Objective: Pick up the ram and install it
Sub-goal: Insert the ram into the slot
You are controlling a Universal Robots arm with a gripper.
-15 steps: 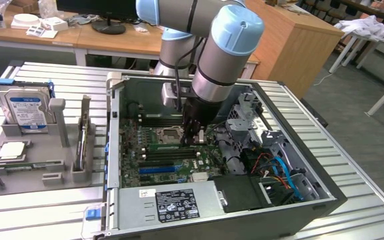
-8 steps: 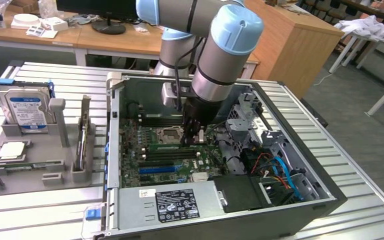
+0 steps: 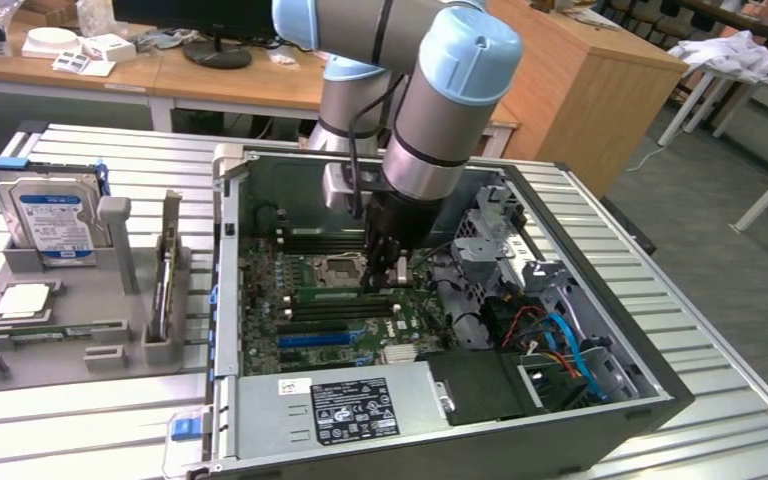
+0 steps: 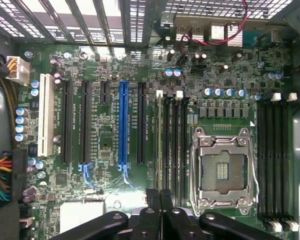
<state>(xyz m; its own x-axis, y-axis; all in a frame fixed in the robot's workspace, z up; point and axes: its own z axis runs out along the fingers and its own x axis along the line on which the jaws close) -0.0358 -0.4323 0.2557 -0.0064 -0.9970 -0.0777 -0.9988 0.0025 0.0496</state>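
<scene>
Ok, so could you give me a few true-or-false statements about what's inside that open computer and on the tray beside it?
1. The robot's black claw is spread wide open. False: its fingers are shut together.
2. The square metal processor socket on the green motherboard is empty. True.
3. The silver hard drive with a blue label sits inside the computer. False: it stands upright in the grey tray at the exterior view's left, outside the dark open computer case.
4. The long blue slot holds a card. False: it is empty.
5. A thin green memory stick stands in a slot right at the claw's tips. True.
</scene>
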